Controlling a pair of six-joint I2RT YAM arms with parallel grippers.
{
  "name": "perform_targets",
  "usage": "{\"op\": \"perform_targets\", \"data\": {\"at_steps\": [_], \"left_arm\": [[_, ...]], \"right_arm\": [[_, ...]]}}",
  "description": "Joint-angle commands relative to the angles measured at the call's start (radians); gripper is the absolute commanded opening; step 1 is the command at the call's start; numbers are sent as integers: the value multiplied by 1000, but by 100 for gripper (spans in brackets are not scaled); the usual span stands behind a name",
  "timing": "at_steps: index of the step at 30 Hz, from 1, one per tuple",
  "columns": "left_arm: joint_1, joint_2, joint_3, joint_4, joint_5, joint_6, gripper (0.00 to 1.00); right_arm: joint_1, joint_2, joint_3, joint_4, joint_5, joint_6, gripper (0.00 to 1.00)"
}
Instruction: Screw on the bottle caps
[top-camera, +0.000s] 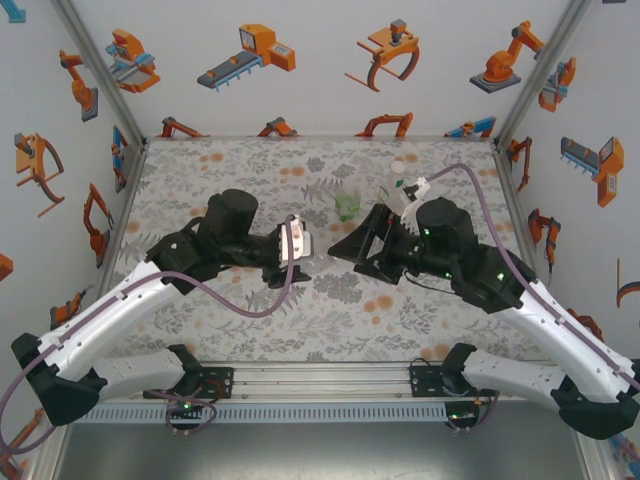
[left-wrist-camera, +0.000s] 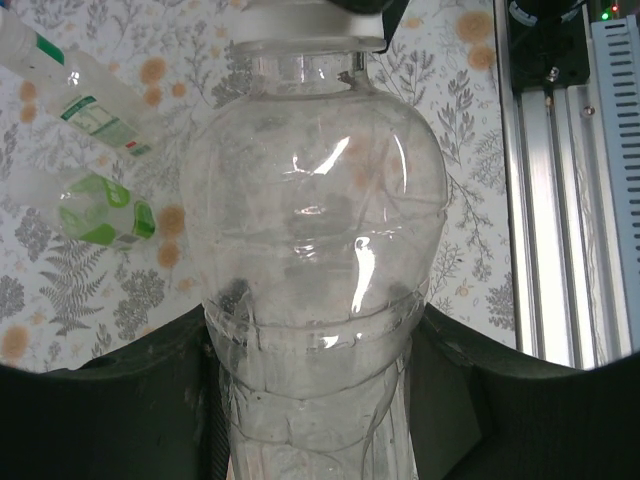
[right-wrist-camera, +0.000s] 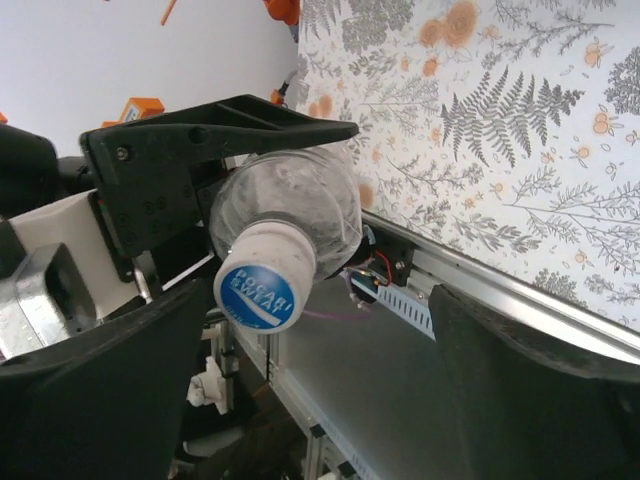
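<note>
1. The short clear bottle (right-wrist-camera: 300, 200) is gripped around its body by the left gripper (left-wrist-camera: 315, 350), whose fingers are closed on it.
2. Its long axis is laid level, and the blue-topped cap (right-wrist-camera: 262, 290) on its neck is turned straight at the right gripper (right-wrist-camera: 320, 310), the nearer one.
3. The right gripper's jaws are spread wide with nothing held. The cap is seen just ahead of the gap, nearer one finger.
</note>
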Motion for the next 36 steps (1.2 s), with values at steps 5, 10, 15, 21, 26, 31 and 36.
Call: {"op": "perform_targets", "data": {"at_steps": [5,10,15,21,26,31,36], "left_arm": [[-6,-39,16,32,76,22,0],[-6,-40,26,29,122,15,0],[-6,-39,37,5,161,10,0],[-7,-45,49,-38,177,13,0],[-7,-46,49,-50,185,16,0],[-6,-41,54,-56,184,20,0],[-6,-35,52,-56,183,22,0]], "right_arm": [[-2,-58,96,25,27,-382,80],[-3,-122,39,208,-74,-695,76],[-2,-115,56,215,-235,-1019,65],[-2,-46,154,43,-395,-1398,56],[-3,46,252,-129,-485,-1643,60],[-2,104,295,-182,-519,-1704,56],[-2,111,276,-149,-536,-1702,49]]}}
